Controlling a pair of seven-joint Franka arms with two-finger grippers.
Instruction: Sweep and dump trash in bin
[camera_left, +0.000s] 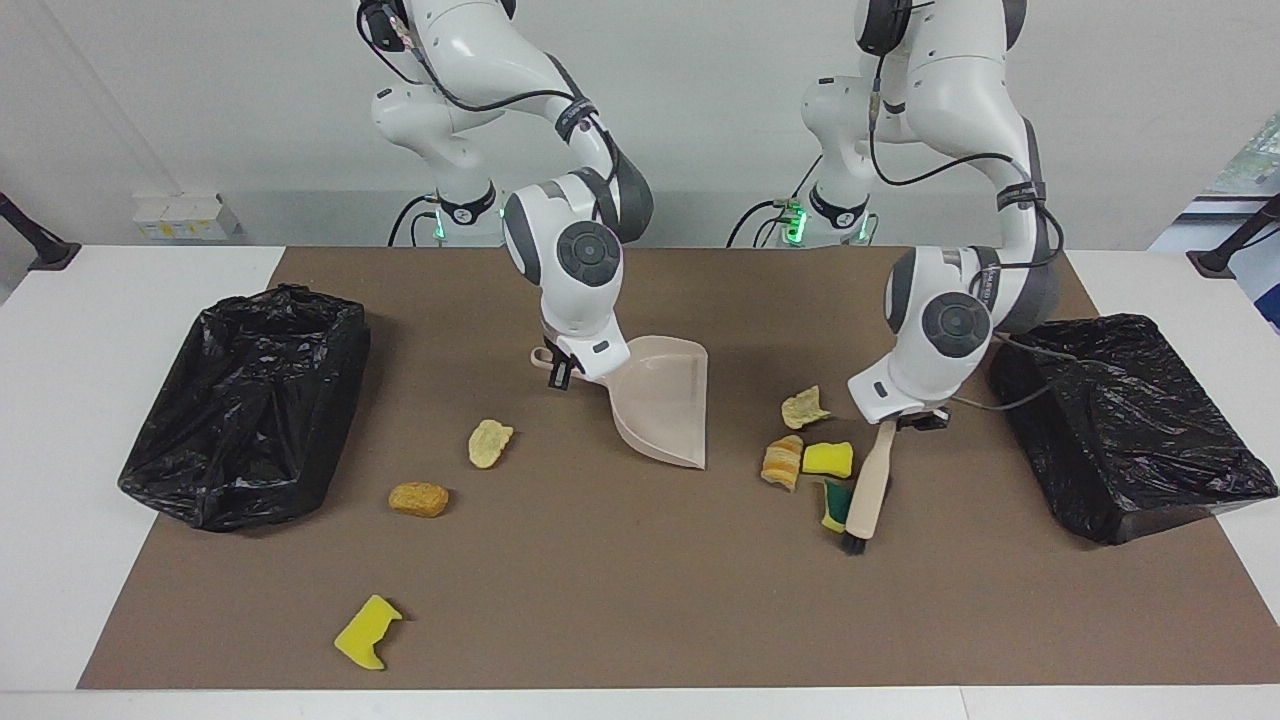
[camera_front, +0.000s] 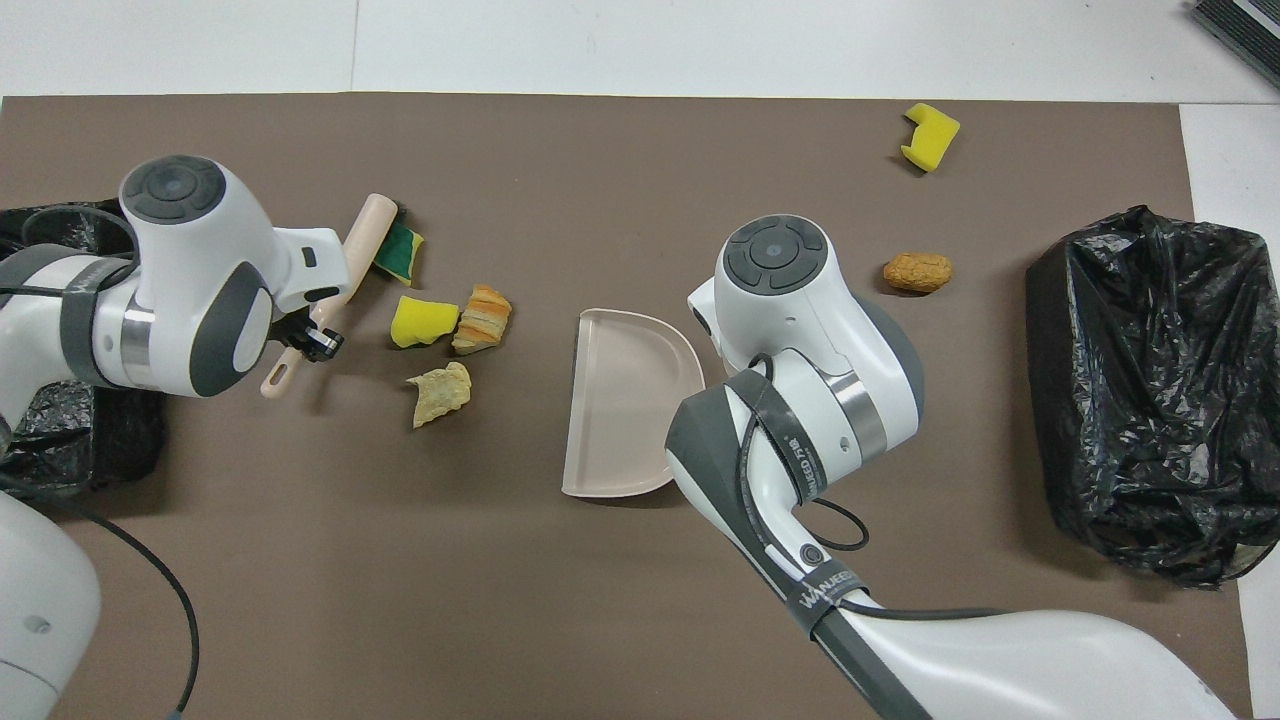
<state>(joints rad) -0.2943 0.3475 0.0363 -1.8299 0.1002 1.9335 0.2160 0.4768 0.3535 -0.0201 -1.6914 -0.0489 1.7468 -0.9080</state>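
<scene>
My left gripper (camera_left: 898, 421) is shut on the handle of a beige brush (camera_left: 866, 492), whose bristles touch a green-and-yellow sponge scrap (camera_left: 832, 503). Beside it lie more trash: a yellow sponge chunk (camera_left: 828, 458), a bread piece (camera_left: 782, 462) and a pale crisp (camera_left: 803, 406). My right gripper (camera_left: 562, 370) is shut on the handle of the beige dustpan (camera_left: 665, 405), which is tilted with its lip on the mat and faces that cluster. Another crisp (camera_left: 489, 442), a nugget (camera_left: 418, 498) and a yellow chunk (camera_left: 367, 632) lie toward the right arm's end.
Two bins lined with black bags stand on the table, one (camera_left: 245, 400) at the right arm's end and one (camera_left: 1120, 420) at the left arm's end. A brown mat (camera_left: 620, 600) covers the table's middle. A black cable (camera_front: 150, 570) trails by the left arm.
</scene>
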